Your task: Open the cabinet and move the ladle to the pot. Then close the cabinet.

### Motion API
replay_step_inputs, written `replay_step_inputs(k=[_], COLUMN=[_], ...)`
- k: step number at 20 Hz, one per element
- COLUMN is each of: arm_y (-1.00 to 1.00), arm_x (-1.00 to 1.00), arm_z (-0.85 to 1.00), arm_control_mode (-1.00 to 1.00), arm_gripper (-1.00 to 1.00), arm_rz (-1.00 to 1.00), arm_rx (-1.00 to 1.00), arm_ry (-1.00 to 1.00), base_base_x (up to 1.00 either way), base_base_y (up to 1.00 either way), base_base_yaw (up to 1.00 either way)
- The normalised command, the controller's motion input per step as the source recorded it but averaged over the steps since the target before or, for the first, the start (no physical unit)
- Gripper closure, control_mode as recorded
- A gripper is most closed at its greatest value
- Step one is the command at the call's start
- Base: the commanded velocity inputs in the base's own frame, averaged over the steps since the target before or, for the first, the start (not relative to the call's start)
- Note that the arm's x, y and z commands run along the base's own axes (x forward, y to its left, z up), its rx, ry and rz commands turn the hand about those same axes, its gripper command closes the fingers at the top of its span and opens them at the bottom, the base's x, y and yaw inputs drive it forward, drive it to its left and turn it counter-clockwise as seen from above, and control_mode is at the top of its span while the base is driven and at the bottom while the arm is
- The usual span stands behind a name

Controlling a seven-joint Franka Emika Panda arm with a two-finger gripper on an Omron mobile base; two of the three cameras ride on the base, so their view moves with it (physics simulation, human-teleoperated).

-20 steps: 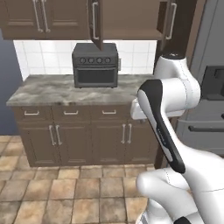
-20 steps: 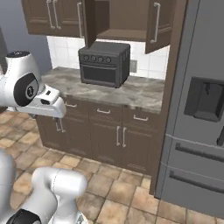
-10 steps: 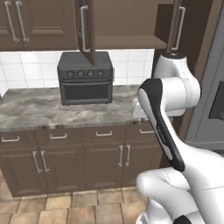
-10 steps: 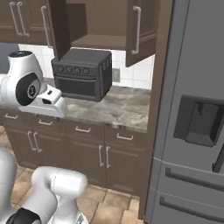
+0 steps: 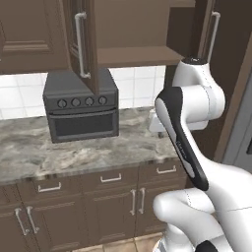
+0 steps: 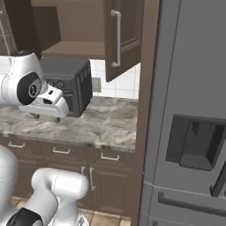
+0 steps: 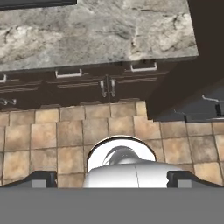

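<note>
In the left base view, the cabinet (image 5: 133, 49) stands open above the bench (image 5: 83, 155): its left door (image 5: 82, 42) is swung out edge-on toward the camera, silver bar handle facing left, and its right door (image 5: 209, 44) is swung out at the far right behind the arm. The shelf inside (image 5: 135, 55) shows as a bare brown board from this low angle; no ladle can be made out on it. Below the left door sits a dark toaster oven (image 5: 81, 110) with four knobs, on the marbled grey bench, against a white tiled wall (image 5: 19, 96). Under the bench run brown drawers and doors with small silver pulls (image 5: 110, 178).

In the right base view, the toaster oven (image 6: 70, 84) sits at left, the open right door (image 6: 121, 37) hangs above the bench (image 6: 106, 123), and a grey refrigerator (image 6: 190, 132) rises at right.

In the hand view, the end effector (image 7: 111, 179) points down at the tan tiled floor (image 7: 70, 140), its two dark fingertips (image 7: 41, 178) spread wide apart with nothing between them.
</note>
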Motion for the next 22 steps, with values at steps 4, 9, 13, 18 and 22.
replay_step_inputs(k=[4, 9, 13, 18, 22], arm_y=[0.0, 0.0, 0.0, 0.0, 0.0], arm_x=[0.0, 0.0, 0.0, 0.0, 0.23], arm_z=[0.0, 0.0, 0.0, 0.0, 0.0], arm_control_mode=[1.0, 1.0, 1.0, 1.0, -1.0], arm_gripper=[-1.0, -1.0, -1.0, -1.0, -1.0], arm_rz=[0.0, 0.0, 0.0, 0.0, 0.08], arm_rx=[0.0, 0.0, 0.0, 0.0, 0.07], arm_ry=[0.0, 0.0, 0.0, 0.0, 0.02], base_base_x=[0.61, 0.67, 0.66, 0.6, 0.13], base_base_y=[0.24, 0.1, 0.03, 0.01, 0.0], base_base_yaw=[-0.18, -0.03, 0.06, 0.13, 0.04])
